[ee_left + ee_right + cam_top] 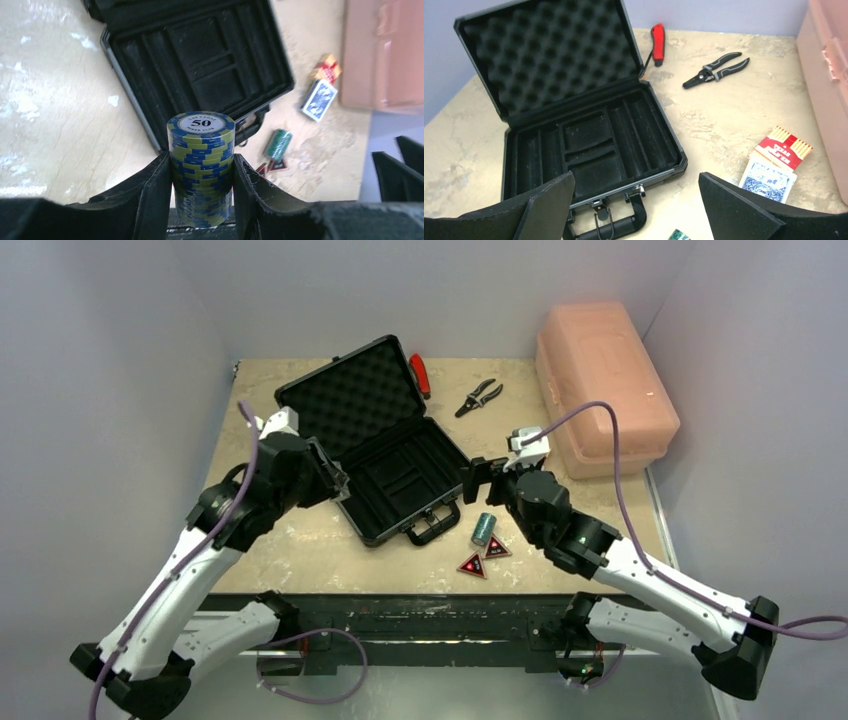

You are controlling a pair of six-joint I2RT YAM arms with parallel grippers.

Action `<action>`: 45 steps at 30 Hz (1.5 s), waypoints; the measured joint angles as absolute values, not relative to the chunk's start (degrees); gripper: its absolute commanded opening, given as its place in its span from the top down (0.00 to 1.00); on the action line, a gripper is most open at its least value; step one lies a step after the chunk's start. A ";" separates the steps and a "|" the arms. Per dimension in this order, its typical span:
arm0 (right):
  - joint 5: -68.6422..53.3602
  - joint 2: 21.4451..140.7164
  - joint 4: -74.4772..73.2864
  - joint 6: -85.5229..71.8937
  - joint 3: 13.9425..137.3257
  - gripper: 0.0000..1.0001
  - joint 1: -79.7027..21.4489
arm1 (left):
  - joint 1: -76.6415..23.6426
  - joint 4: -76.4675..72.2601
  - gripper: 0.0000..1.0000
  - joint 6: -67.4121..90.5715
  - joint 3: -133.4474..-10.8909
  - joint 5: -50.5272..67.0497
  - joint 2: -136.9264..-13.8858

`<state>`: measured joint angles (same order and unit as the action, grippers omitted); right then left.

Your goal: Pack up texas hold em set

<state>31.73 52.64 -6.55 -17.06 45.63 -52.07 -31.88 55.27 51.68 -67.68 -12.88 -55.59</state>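
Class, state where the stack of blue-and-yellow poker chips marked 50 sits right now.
Left wrist view, centre: the chip stack is clamped in the left gripper, beside the left edge of the open black foam-lined case.

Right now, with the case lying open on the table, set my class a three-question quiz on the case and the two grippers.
1. True or false: a card deck already lies in the tray of the open briefcase.
2. What does the left gripper hold? A the pliers; B a chip stack marked 50; C a card deck.
3. Fill in: the jaws of the right gripper stand ____, with nothing between them.
Key: 1 false, the tray is bare. 2 B. 3 open.
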 measured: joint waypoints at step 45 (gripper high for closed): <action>37.60 44.77 -16.49 -29.26 40.34 0.01 -52.07 | -27.75 52.75 1.00 58.00 -73.19 -22.55 -93.78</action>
<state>37.60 44.77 -16.49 -29.26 40.34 -52.07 -27.75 52.75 58.00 -73.19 -22.55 -93.78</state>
